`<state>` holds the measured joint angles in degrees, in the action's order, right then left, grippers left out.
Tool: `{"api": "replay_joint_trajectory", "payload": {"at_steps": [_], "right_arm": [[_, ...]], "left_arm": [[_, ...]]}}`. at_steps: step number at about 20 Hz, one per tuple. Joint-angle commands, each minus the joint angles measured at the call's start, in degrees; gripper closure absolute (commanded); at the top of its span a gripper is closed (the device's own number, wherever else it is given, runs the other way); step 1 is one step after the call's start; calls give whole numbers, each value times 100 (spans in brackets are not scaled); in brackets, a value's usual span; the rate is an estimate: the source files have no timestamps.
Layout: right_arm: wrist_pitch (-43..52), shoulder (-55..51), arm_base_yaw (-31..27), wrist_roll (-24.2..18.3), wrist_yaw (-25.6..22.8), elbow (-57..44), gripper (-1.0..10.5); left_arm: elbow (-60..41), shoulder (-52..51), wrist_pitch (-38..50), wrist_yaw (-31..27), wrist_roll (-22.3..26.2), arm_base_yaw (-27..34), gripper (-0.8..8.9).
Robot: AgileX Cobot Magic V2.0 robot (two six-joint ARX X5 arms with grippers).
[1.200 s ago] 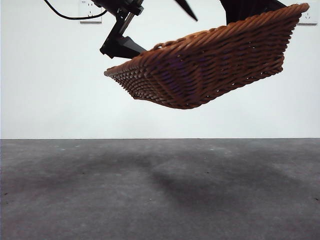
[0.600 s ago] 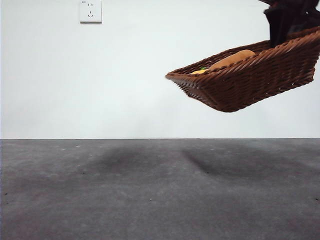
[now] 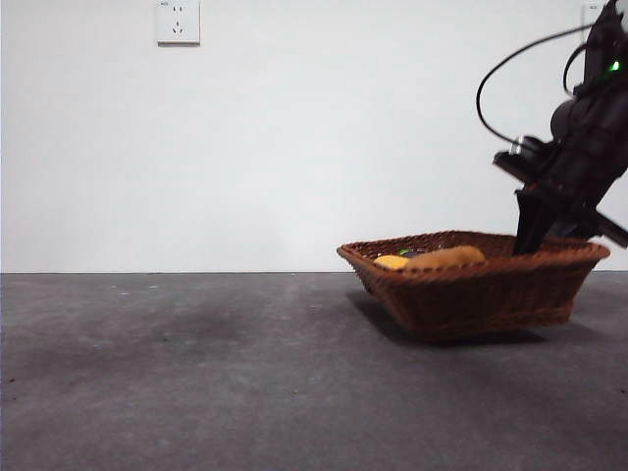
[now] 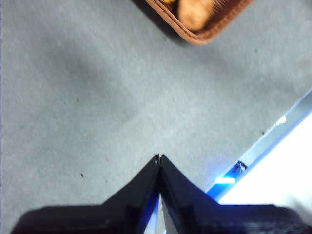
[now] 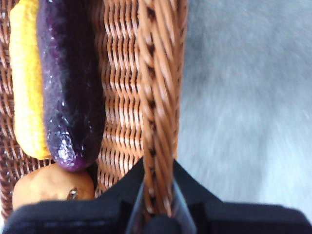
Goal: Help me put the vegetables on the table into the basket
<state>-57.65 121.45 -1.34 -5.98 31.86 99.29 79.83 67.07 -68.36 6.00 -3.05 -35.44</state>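
The brown wicker basket (image 3: 471, 294) is down on the grey table (image 3: 196, 373) at the right, tipped slightly, its right end a little higher. My right gripper (image 3: 530, 240) comes from above and is shut on its far-right rim; the right wrist view shows that gripper (image 5: 158, 195) clamped over the braided rim (image 5: 156, 97). Inside lie the tan potato (image 3: 446, 258), the yellow vegetable (image 3: 391, 262) and the purple eggplant (image 5: 70, 87), side by side. My left gripper (image 4: 159, 158) hangs shut and empty over bare table, well clear of the basket's corner (image 4: 204, 34).
A white wall with a socket (image 3: 178, 22) stands behind the table. The table's edge with a bright strip (image 4: 273, 141) runs beside my left gripper. Small dark specks (image 4: 81, 174) dot the surface.
The basket, held high and tilted a second ago, has moved right and come down onto the table. The other arm, seen above it at first, has left the front view.
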Motion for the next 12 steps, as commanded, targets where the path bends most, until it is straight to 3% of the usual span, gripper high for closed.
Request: {"api": "replay_joint_trajectory", "payload": {"at_steps": [1, 6, 7, 9, 10, 12], "right_arm": [[192, 221, 9, 133, 149, -28, 955], [26, 354, 9, 153, 155, -28, 936], [-20, 354, 9, 205, 129, -28, 817], [-26, 354, 9, 411, 28, -28, 389], [-70, 352, 11, 433, 35, -28, 297], [-234, 260, 11, 428, 68, -28, 288]], "left_arm": [[-17, 0, -125, -9, 50, -20, 817], [-17, -17, -188, -11, 55, -17, 817], [-17, -17, -188, -11, 63, -17, 817], [-17, -17, -116, -55, 81, -17, 817], [-17, -17, -57, -136, 107, -20, 817], [-17, -17, -66, -184, 229, -17, 817]]}}
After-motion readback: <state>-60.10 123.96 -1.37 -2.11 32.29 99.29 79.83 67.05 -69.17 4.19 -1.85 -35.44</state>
